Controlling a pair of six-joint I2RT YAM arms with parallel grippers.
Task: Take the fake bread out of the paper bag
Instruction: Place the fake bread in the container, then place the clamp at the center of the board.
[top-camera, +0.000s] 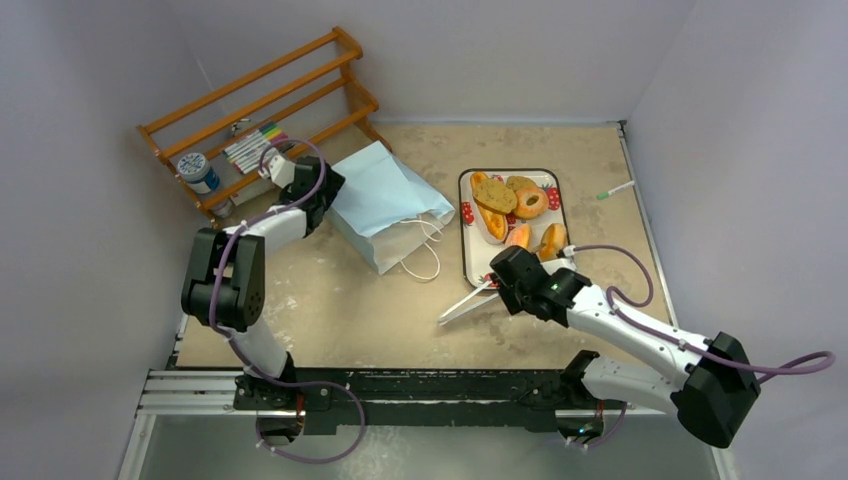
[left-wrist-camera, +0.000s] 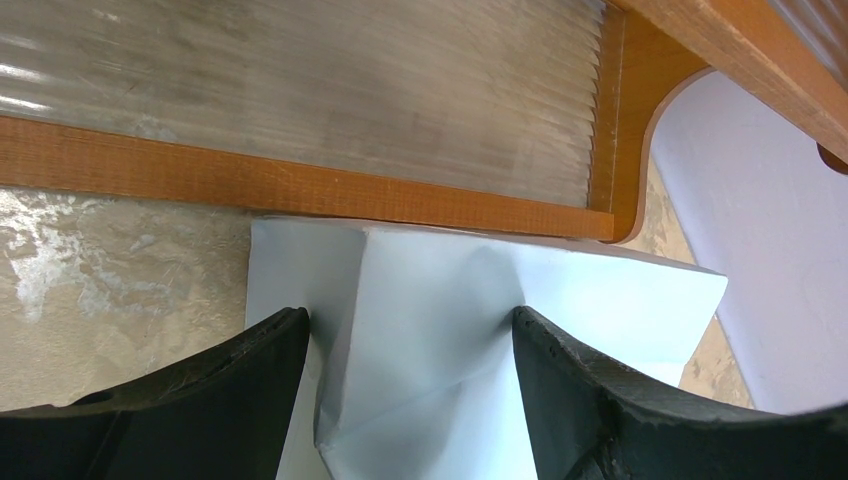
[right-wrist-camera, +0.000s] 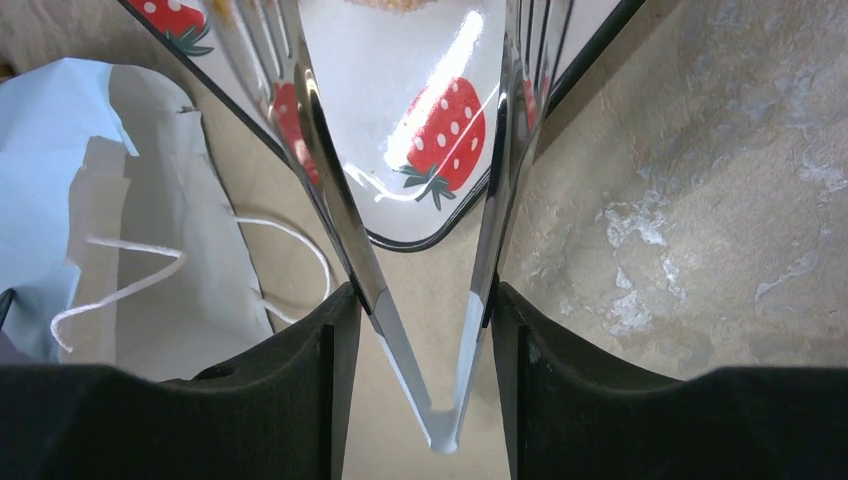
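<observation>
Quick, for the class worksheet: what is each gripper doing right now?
Left gripper: jaws wide at the paper bag's end; a grip cannot be told.
Right gripper: holding the tongs.

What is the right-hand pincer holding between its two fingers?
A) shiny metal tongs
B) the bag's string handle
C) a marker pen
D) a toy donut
A: the right wrist view shows the metal tongs held in the right pincer, one arm against each finger, spreading toward the strawberry tray.
</observation>
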